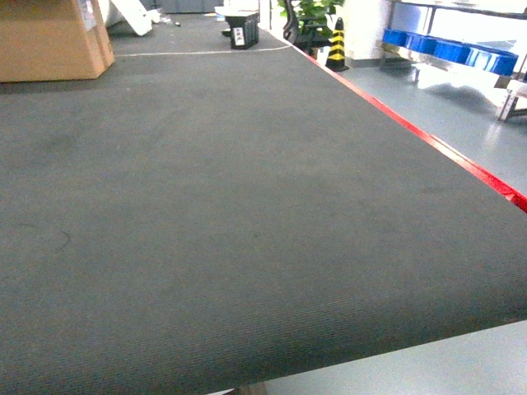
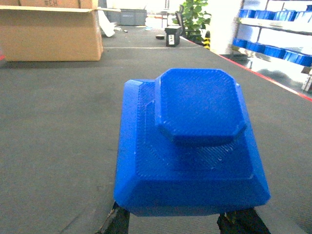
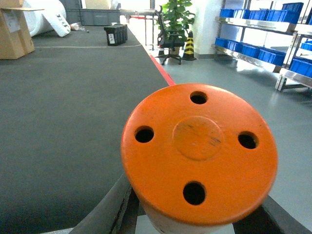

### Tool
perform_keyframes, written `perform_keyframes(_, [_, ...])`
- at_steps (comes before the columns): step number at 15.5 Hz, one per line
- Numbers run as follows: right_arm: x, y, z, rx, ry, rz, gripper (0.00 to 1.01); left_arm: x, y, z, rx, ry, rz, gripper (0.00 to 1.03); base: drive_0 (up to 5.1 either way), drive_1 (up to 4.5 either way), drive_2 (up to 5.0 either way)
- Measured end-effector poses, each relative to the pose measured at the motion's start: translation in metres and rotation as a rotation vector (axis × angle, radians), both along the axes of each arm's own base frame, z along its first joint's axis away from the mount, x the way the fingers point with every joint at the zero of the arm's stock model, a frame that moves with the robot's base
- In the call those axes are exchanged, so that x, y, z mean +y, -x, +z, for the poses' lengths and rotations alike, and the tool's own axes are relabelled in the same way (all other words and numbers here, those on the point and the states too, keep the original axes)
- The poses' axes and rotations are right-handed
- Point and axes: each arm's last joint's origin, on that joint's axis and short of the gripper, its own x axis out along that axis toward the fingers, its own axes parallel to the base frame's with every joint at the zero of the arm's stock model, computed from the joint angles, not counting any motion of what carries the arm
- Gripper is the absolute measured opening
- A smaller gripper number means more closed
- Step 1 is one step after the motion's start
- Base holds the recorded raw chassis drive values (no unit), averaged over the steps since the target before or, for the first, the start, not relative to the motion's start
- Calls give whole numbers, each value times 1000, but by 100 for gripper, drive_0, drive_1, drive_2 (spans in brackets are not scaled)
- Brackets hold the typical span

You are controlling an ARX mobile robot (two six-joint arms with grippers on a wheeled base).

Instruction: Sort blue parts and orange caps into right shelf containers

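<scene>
A blue part point(image 2: 190, 141), stepped with an octagonal raised top, fills the left wrist view. My left gripper point(image 2: 179, 220) is shut on it, dark fingertips point(image 2: 117, 222) showing under its near edge. A round orange cap point(image 3: 200, 151) with several holes fills the right wrist view, and my right gripper point(image 3: 195, 220) is shut on it, grey fingers point(image 3: 105, 207) on either side. The steel shelf point(image 1: 510, 90) stands far right with blue containers point(image 1: 449, 48) on it. It shows too in the right wrist view: shelf point(image 3: 248, 22), containers point(image 3: 253, 50). Neither gripper appears in the head view.
A dark grey conveyor belt stretches ahead, edged by a red line point(image 1: 445, 148) with grey floor beyond. A cardboard box point(image 1: 49, 37) is far left. A black crate point(image 1: 244, 31), a striped cone point(image 1: 336, 49) and a plant point(image 3: 178, 17) stand at the far end.
</scene>
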Motion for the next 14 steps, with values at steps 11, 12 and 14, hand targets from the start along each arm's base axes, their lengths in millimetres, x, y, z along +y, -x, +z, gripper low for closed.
perform_keyframes(11, [0, 0, 0, 0, 0, 0, 44, 0, 0, 0, 0, 0, 0, 41, -148, -148, -148])
perform_keyframes(12, [0, 0, 0, 0, 0, 0, 44, 0, 0, 0, 0, 0, 0, 41, -148, -148, -148])
perform_keyframes(14, [0, 0, 0, 0, 0, 0, 44, 0, 0, 0, 0, 0, 0, 41, -148, -148, -148])
